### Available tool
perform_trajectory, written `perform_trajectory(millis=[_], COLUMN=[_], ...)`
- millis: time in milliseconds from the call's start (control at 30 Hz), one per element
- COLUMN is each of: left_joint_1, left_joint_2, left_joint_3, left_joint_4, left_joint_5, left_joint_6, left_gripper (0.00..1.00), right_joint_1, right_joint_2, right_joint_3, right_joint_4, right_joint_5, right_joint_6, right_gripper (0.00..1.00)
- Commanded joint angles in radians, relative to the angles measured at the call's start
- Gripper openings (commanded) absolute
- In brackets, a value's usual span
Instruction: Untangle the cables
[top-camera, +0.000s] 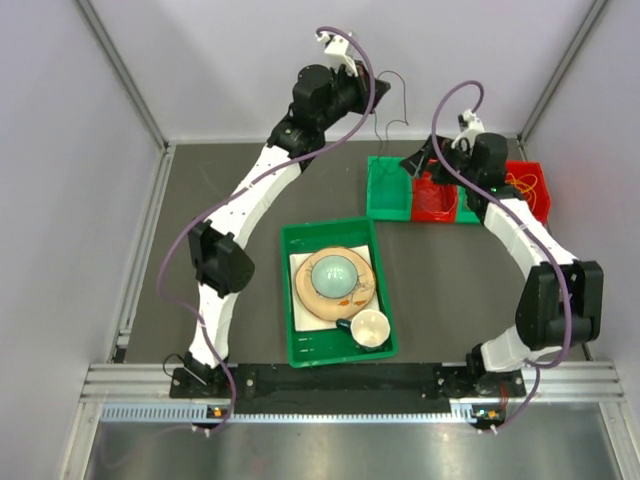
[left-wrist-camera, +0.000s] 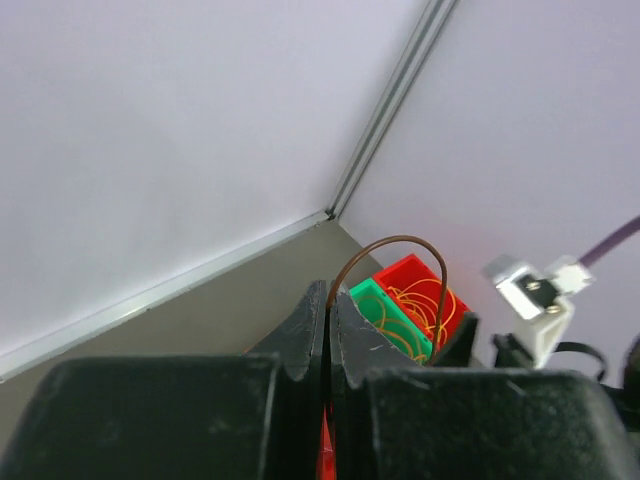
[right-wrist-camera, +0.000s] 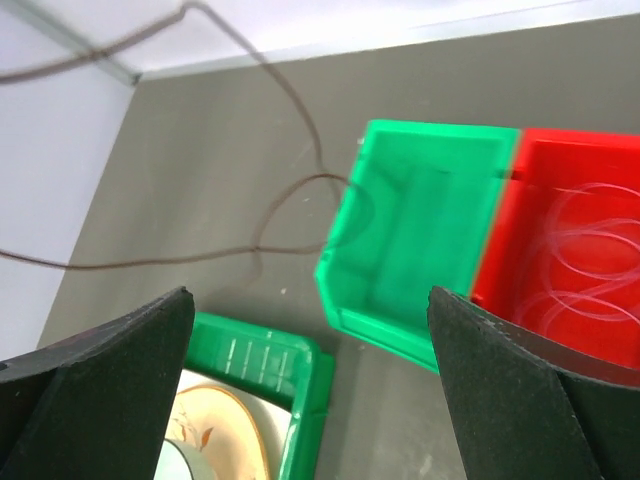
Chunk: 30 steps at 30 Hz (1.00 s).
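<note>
My left gripper (top-camera: 377, 92) is raised high at the back wall. Its jaws (left-wrist-camera: 330, 290) are shut on a thin dark cable (left-wrist-camera: 398, 240) that arches out of them and drops to the right. In the top view the same dark cable (top-camera: 404, 100) hangs from it toward the bins. It hangs in the air. Yellow-orange cables (left-wrist-camera: 425, 300) lie coiled in a red bin (left-wrist-camera: 408, 270). My right gripper (top-camera: 421, 166) hovers over the bins. Its fingers (right-wrist-camera: 110, 390) stand wide apart around nothing, the gripper (right-wrist-camera: 310, 300) open.
A row of small green (top-camera: 388, 187) and red bins (top-camera: 530, 185) stands at the back right. The red bin (right-wrist-camera: 580, 250) holds pale loops beside the empty green bin (right-wrist-camera: 420, 230). A green tray (top-camera: 300, 345) with plate, bowl and cup sits mid-table.
</note>
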Motion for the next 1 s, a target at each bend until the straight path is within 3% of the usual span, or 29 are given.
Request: perform_trajectory(millis=[0,100,267,433,533,567,667,967], left_joint_1=[-0.003,-0.003,-0.004,-0.003,-0.003,-0.003,-0.001,0.033], left_joint_2=[-0.097,-0.112,-0.143,-0.175,-0.189,-0.192,-0.195,-0.115], left_joint_3=[0.052,0.053,0.038,0.007,-0.002,-0.012,-0.025,-0.062], left_joint_4=[-0.007,-0.007,-0.005,-0.007,-0.013,-0.016,-0.014,0.032], left_joint_5=[0.031,0.040,0.050,0.053,0.050,0.045,0.027,0.051], left_joint_6=[-0.008,-0.013,-0.019,-0.013,-0.002,0.004,0.021,-0.032], left_gripper=[0.00,0.00,0.00,0.00,0.00,0.00,0.00,0.00], right_joint_1=[0.024,0.075,0.132,0.176,0.192,0.195,0.196,0.192], right_joint_2=[0.059,0.126,0.241,0.336,0.367,0.367,0.342,0.179], right_joint_3=[0.042,0.071,0.124,0.140,0.163,0.160,0.144,0.039], right_joint_4=[0.136,0.179,0.275,0.401,0.436,0.445,0.461,0.435], right_joint_5=[-0.112,-0.113,0.025,0.192,0.245,0.254,0.282,0.332], right_joint_6=[-0.019,-0.006,0.066,0.158,0.193,0.207,0.239,0.149], right_gripper=[0.99,0.99,0.98,0.89,0.64,0.36,0.00,0.00])
